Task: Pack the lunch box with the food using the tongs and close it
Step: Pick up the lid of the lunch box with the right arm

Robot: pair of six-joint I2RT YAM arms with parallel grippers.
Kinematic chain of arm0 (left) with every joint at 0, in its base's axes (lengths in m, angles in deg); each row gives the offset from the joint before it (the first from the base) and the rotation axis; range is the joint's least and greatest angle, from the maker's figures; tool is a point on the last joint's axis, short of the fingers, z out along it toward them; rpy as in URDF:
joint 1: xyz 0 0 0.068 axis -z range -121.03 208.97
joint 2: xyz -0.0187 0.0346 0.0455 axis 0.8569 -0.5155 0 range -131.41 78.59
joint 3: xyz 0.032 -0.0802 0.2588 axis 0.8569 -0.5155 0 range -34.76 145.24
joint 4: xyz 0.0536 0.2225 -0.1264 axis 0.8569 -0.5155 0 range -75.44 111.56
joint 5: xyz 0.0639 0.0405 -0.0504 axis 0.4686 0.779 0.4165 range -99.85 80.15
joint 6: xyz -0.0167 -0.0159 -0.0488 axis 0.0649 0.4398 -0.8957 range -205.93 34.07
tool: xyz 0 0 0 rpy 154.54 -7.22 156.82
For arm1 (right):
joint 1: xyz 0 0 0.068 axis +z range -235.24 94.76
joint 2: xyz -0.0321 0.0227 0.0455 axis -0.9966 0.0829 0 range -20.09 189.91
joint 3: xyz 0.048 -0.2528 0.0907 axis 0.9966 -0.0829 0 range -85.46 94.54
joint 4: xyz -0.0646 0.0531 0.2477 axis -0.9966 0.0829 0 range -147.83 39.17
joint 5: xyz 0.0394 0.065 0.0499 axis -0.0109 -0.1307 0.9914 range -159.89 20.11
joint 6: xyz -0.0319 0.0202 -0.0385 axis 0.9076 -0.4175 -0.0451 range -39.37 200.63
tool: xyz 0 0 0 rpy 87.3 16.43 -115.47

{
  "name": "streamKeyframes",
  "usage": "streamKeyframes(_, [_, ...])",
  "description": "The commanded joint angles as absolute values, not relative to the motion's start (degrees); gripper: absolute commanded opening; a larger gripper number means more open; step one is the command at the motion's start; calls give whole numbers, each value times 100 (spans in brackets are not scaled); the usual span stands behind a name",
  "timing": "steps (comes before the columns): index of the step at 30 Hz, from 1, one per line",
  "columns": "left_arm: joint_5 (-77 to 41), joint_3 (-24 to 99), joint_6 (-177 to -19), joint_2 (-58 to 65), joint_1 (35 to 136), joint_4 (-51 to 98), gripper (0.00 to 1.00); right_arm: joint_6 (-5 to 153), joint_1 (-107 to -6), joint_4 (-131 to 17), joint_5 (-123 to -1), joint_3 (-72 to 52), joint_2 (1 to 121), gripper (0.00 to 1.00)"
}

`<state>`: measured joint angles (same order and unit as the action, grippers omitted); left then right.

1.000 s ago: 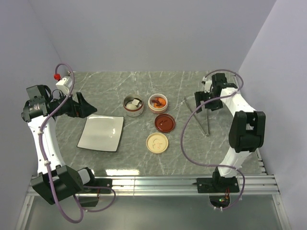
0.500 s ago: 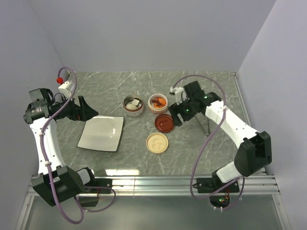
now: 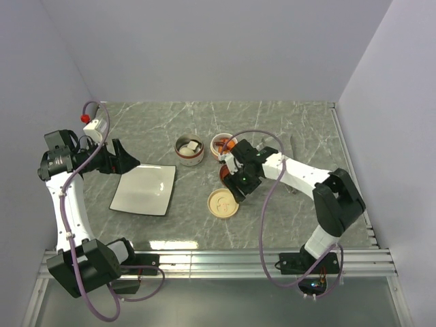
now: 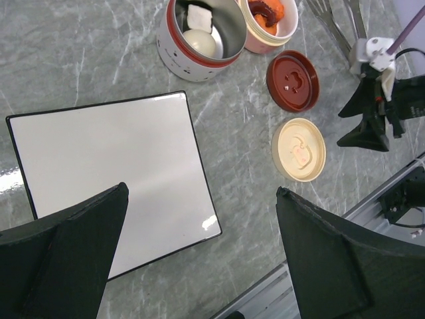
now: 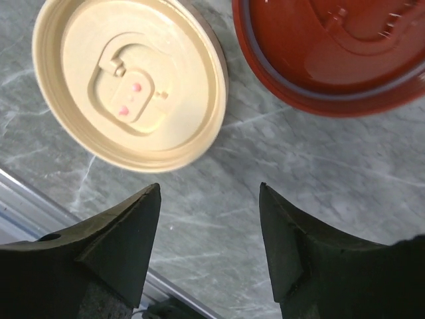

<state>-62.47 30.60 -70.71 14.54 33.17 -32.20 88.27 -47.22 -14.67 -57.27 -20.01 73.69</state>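
A grey marbled bench [image 3: 286, 122] carries the whole spread. The right arm [image 3: 300, 174] stretches low across it toward the middle and crosses over the silver tongs [image 4: 332, 30]. From above, only a short stretch of metal shows beyond the arm. The left wrist view catches the tongs' slim arms at the top edge of the frame, cut off.

A white square plate [image 3: 144, 189] sits bare at left-centre. The left tool [image 4: 199, 193] hangs by its far left corner, spread wide and holding nothing.

Beyond the plate stand the two open round tubs of the lunch box, side by side: a steel-lined tub [image 3: 189, 150] and a pink tub [image 3: 223, 145]. Nearer the arm bases, two lids lie flat on the bench. The red lid [image 4: 293, 80] is partly masked by the right wrist in the overhead view, and the cream lid [image 3: 223, 203] lies just beside it.

The right tool [image 5: 209, 199] hovers above bare bench next to both lids, its fingers moderately parted with nothing between them.

The food is already in the tubs. A white egg-like ball [image 4: 201, 41] and a white piece [image 4: 198, 14] sit in the steel-lined one. Orange fried bits [image 4: 269, 8] sit in the pink one, cropped by the frame. A reddish-brown sausage-like piece also shows in the pink tub.
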Motion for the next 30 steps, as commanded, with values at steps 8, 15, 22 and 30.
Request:
streamKeyframes(8, [-6320,2932,-7161,1408,3295,-2863,99,8599,-4499,-1907,-6067,-1664,8151,58])
streamKeyframes(15, [-6285,2844,-7161,1372,3287,-2793,99,8494,-4490,-2013,-6181,-1585,8388,42])
streamKeyframes(22, [-6364,2984,-7205,1267,3295,-2854,99,8476,-4481,-1969,-6084,-1567,8530,12])
streamKeyframes(30, [-6504,3124,-7327,1407,3295,-2687,99,8626,-4490,-1766,-4012,-1340,7423,0])
